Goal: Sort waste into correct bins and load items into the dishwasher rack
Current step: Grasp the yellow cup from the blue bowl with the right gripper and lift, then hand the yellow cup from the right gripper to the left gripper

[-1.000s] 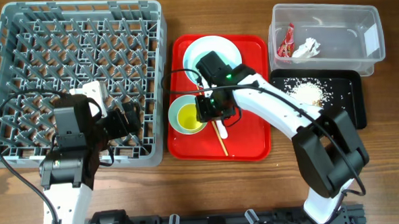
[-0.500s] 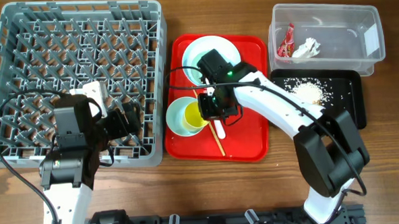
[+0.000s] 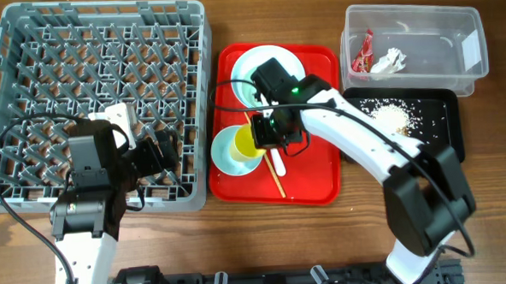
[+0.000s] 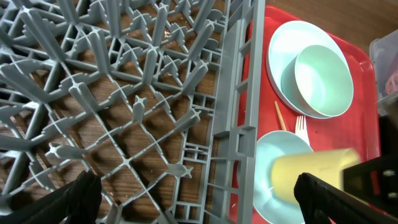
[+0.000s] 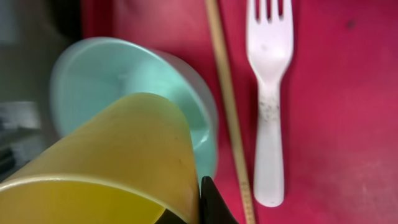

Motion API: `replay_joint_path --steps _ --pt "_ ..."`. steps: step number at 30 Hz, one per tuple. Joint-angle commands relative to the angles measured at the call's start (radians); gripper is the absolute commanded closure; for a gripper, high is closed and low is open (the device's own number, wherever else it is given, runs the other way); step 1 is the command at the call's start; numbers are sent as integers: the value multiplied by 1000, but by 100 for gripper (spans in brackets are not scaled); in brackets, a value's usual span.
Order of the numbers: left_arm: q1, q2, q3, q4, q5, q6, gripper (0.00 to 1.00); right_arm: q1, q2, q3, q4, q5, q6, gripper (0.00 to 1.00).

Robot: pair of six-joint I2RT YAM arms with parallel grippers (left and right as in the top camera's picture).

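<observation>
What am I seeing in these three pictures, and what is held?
A two-armed robot works at a table. One picture looks down from above; the other two come from a camera on each wrist. On the table: a grey dishwasher rack, and a red tray carrying a plate with a bowl on it, a second bowl, a white fork and a wooden stick. At right, a clear tub holds a red sachet and a tissue; a black tray holds rice scraps. The right tool grips the yellow cup, tilted above the second bowl. The left tool hovers open over the rack.
</observation>
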Motion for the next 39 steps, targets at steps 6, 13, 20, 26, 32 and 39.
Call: replay_joint_path --steps 6,13,20,26,32,39 --pt "4 -2 19 10 195 -2 0 -120 -155 107 12 -174 -17 96" --pt "4 6 19 212 587 -3 0 -270 -154 106 106 -661 -44 96" --pt "4 51 19 447 883 -51 0 -269 -154 106 170 -968 -43 96" --pt "4 62 19 586 944 -56 0 -268 -154 106 184 -1097 -43 96" --pt "4 63 19 718 989 -139 0 -223 -154 106 195 -1130 -41 96" --pt "4 64 19 755 1058 -164 0 -172 -154 106 232 -1157 -14 96"
